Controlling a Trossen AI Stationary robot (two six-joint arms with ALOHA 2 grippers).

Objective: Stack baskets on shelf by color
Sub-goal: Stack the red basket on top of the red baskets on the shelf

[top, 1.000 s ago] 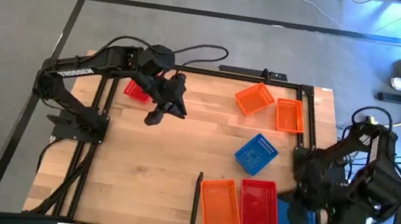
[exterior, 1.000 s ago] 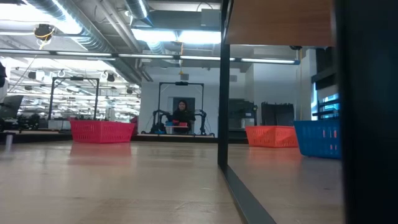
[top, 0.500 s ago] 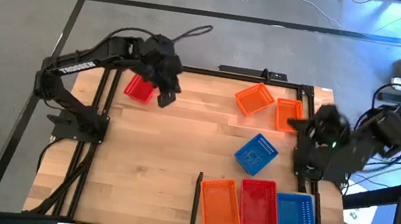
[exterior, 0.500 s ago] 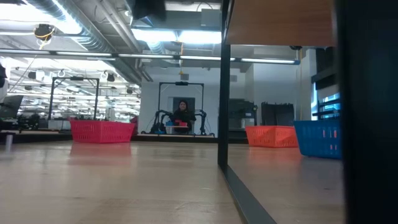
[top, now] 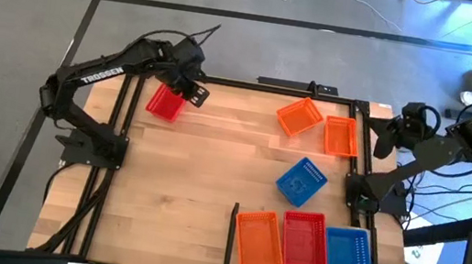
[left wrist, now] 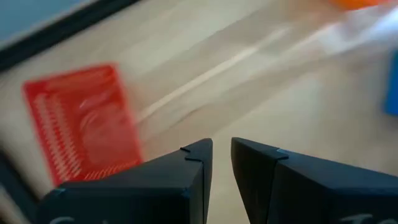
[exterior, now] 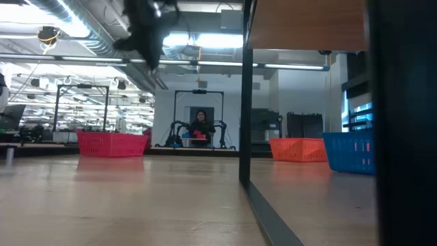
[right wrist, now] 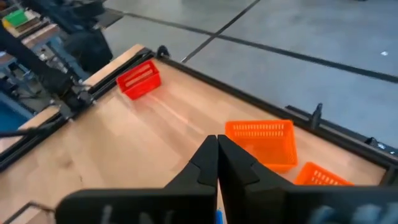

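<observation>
A red basket (top: 164,102) (left wrist: 84,124) lies flat on the shelf's wood board (top: 182,189) near its far left corner. My left gripper (top: 195,97) (left wrist: 221,155) hangs just right of it, above the board, its fingers a narrow gap apart with nothing between them. Two orange baskets (top: 299,117) (top: 340,136) lie at the far right, and a blue one right of the board's middle. An orange (top: 258,242), a red (top: 302,241) and a blue basket (top: 350,258) sit side by side at the near edge. My right gripper (top: 385,135) (right wrist: 216,149) is shut, raised at the board's right edge.
A black divider strip (top: 231,240) (exterior: 246,102) stands at the near edge, left of the row of three. Black frame rails (top: 360,140) border the board. The board's middle and near left are bare wood. A person (exterior: 200,126) sits far back in the room.
My left gripper has swung toward the far left corner and down, rolling about its own line, and now hangs beside the red basket. My right arm has drawn away from the near right corner, uncovering the blue basket there, and gone toward the far edge along the right rail.
</observation>
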